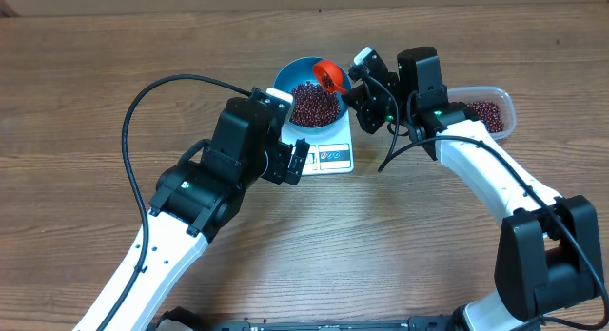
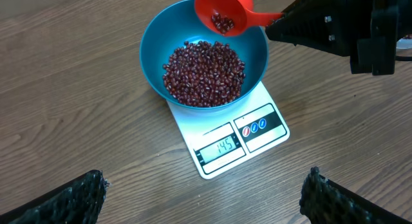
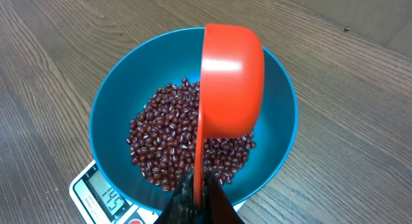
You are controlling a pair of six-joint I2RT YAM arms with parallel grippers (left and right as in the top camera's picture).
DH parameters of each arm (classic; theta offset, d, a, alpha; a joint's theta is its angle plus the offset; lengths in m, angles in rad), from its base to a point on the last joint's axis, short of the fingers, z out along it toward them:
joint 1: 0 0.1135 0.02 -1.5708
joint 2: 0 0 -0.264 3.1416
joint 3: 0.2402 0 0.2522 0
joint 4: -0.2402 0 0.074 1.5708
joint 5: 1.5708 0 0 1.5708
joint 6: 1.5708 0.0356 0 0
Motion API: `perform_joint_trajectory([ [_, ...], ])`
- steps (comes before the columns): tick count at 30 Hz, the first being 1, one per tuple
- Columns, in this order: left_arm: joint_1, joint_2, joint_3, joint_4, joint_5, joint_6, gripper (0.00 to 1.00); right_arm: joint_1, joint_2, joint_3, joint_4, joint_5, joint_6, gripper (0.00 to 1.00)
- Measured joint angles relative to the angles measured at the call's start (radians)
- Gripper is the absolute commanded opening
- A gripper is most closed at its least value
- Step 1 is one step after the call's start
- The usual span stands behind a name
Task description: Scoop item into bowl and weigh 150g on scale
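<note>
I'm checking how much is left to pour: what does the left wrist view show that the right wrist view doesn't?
Only the left wrist view: a few beans inside the red scoop, and the whole front of the scale with its buttons. Only the right wrist view: the scoop's outer side. Both: the blue bowl of beans on the scale, the scoop over it, and the display reading 145.
</note>
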Motion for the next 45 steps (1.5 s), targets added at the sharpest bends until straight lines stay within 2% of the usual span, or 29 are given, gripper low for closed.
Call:
perform_joint_trajectory([
  [31, 0.000, 0.000, 0.000, 0.000, 0.000, 0.000, 1.00, 0.002, 0.000, 0.000, -0.034, 0.029, -0.010, 0.04],
  [45, 0.000, 0.000, 0.000, 0.000, 0.000, 0.000, 1.00, 0.007, 0.000, 0.000, -0.032, 0.010, -0.100, 0.04],
])
